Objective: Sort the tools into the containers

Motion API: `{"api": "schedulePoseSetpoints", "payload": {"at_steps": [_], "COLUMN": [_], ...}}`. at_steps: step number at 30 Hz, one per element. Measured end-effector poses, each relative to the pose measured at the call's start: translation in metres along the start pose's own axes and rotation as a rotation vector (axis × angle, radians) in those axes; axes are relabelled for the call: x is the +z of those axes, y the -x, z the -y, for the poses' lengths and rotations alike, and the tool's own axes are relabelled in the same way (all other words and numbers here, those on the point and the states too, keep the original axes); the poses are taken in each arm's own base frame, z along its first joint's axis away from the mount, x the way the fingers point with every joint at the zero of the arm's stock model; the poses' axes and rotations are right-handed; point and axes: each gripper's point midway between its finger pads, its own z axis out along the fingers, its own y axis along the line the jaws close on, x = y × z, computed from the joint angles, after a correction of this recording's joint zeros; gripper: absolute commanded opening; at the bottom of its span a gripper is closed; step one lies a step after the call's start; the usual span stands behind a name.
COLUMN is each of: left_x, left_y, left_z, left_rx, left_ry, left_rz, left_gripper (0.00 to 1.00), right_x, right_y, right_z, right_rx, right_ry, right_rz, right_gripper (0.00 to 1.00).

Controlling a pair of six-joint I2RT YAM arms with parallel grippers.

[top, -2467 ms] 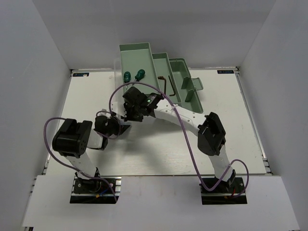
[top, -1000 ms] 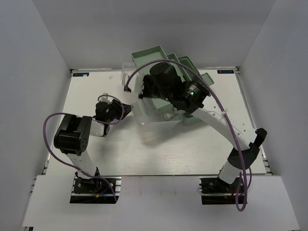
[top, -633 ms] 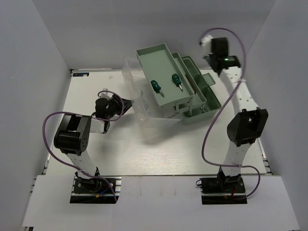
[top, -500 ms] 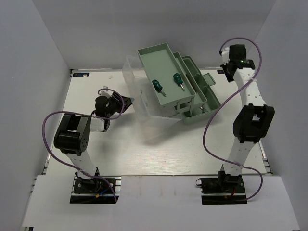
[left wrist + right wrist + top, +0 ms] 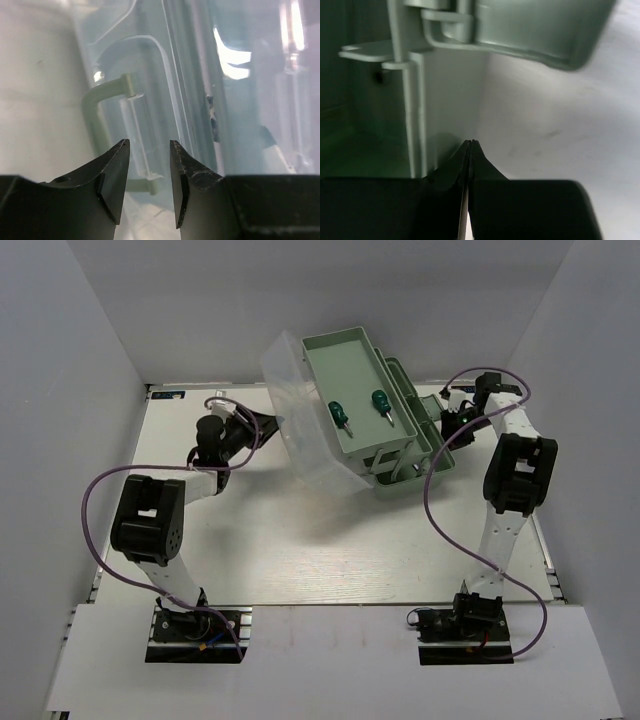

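Toolbox [image 5: 412, 476] sits at the far centre of the worktop [image 5: 300, 540], skewed, with its long axis running from far left to near right. Its pale green trays are fanned open in steps. The top tray [image 5: 345, 365] is uppermost and holds two green-handled screwdrivers: the left screwdriver [image 5: 340, 416] and the right screwdriver [image 5: 380, 400] lie side by side, apart, shafts toward the near side. The lower trays are mostly hidden under it and their contents cannot be made out. The translucent lid [image 5: 298, 430] hangs off the toolbox's left side, tilted. The left gripper [image 5: 268, 420] is at the lid's left edge. In the left wrist view the left gripper [image 5: 148, 150] has its jaws narrowly apart, with a clear strip of the lid in the gap and the pale green handle [image 5: 95, 120] just left of it. Whether the jaws press on the strip cannot be told. The right gripper [image 5: 447, 425] is just beside the toolbox's right end. In the right wrist view the right gripper [image 5: 470, 144] has its jaws fully together, holding nothing, low over the worktop beside the end wall.
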Motion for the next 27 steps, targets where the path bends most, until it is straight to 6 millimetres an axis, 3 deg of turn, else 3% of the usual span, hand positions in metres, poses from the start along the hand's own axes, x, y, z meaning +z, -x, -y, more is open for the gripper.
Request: {"api": "schedulePoseSetpoints", "payload": {"at_steps": [6,13,20,24,27], "left_x": [0.017,0.028,0.053,0.055,0.054], "left_y": [0.017,0.009,-0.015,-0.027,-0.025], "left_z": [0.06,0.121,0.148,0.15,0.163], "left_rx": [0.057,0.109,0.118,0.12,0.145], "left_ry": [-0.126,-0.253,-0.319,-0.31,-0.337], "left_rz": [-0.016,-0.08,-0.181,-0.215,-0.221], "left_gripper": [0.48,0.48,0.48,0.48,0.48], "right_x": [-0.001,-0.005,-0.006,-0.005,-0.007], "right_y": [-0.001,-0.017,-0.016,-0.02,-0.022], "right_z": [-0.034,-0.08,-0.108,-0.115,-0.114], "right_rx": [0.042,0.108,0.139,0.157,0.156], "right_ry": [0.21,0.387,0.48,0.475,0.442], "right_rz": [0.039,0.044,0.053,0.056,0.065], "right_gripper": [0.0,0.0,0.0,0.0,0.0]}}
